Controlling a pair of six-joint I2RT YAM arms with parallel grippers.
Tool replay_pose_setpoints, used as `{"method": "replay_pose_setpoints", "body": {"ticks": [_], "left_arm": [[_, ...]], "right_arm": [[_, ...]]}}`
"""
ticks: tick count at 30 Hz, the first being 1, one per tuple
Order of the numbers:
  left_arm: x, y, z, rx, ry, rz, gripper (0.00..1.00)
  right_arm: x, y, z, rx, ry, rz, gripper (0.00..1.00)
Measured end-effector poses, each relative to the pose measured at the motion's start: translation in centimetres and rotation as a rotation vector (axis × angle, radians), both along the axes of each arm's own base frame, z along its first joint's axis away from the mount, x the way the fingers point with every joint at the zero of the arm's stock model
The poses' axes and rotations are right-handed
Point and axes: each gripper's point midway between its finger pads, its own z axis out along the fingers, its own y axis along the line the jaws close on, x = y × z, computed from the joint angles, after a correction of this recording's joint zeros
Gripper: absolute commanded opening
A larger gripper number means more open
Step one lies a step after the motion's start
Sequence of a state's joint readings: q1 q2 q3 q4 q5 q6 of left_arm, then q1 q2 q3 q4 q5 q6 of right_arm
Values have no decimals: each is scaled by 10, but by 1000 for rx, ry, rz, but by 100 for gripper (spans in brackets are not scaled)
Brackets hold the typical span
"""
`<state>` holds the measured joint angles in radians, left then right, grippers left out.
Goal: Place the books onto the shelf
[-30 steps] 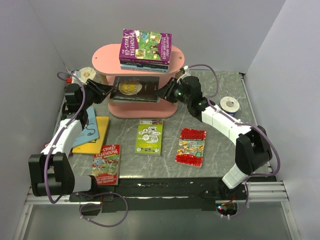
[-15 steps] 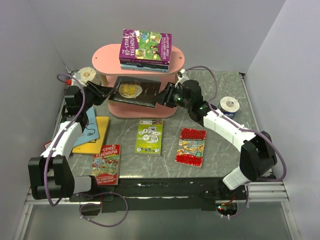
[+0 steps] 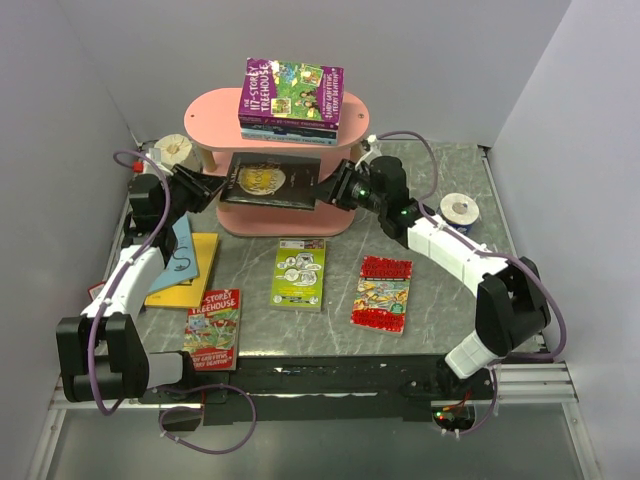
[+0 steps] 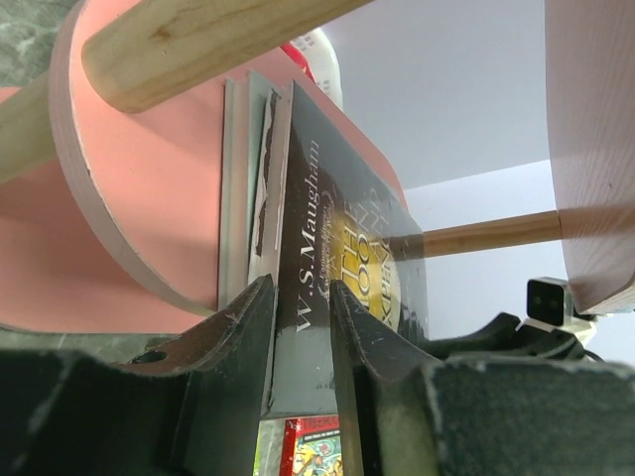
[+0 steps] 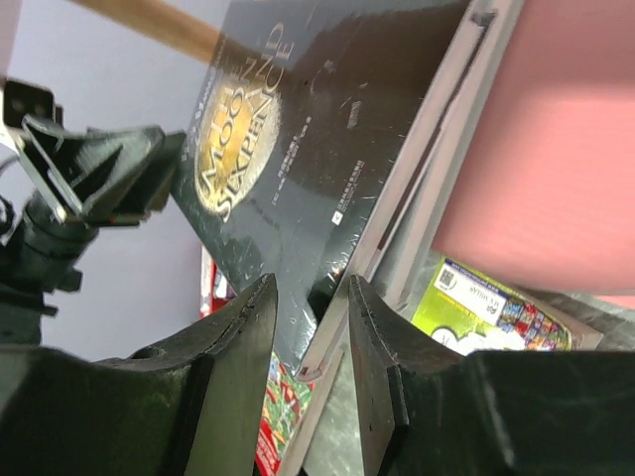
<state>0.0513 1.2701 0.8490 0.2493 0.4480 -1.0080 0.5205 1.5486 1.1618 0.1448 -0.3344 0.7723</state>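
On the table (image 3: 340, 250), nearest the arm bases, lies a red treehouse book (image 3: 212, 328); just beyond it are a yellow book (image 3: 190, 275) with a light blue book (image 3: 178, 245) overlapping its far left side, a lime green book (image 3: 299, 273) in the middle and a red book (image 3: 382, 293) to the right; none of these has shifted over the last second.

Farther in, the left gripper (image 3: 213, 186) is against the spine side of the black book (image 3: 268, 180); in the left wrist view its fingers (image 4: 238, 337) stand part open, as they did a second ago. The right gripper (image 3: 330, 192) straddles the opposite corner; the book's edge passes between its fingers (image 5: 382, 337), but whether they pinch it I cannot tell.

The black book rests on thin grey-edged books on a lower pink board of the shelf (image 3: 215, 110), its near edge jutting past the board. A second ago it sat square; half a second ago it was skewed, right near corner swung outward; now it is nearly square again.

On the top board a stack headed by a purple book (image 3: 290, 90) is unchanged. A paper roll (image 3: 178, 150) stands left of the shelf; another paper roll (image 3: 460, 208) lies to the right.
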Motion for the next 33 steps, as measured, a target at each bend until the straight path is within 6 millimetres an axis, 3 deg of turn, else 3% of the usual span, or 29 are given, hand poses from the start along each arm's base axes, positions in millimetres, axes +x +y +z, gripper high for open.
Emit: {"method": "replay_pose_setpoints", "body": {"ticks": [12,33], "left_arm": [[-2,-5,0,-14,3,-27,34],[10,-5,-1,-31,1,-23,34]], "right_arm": [[22,-9,-2,77,35,-37,38],[31,-7,0,100,44,-37,37]]}}
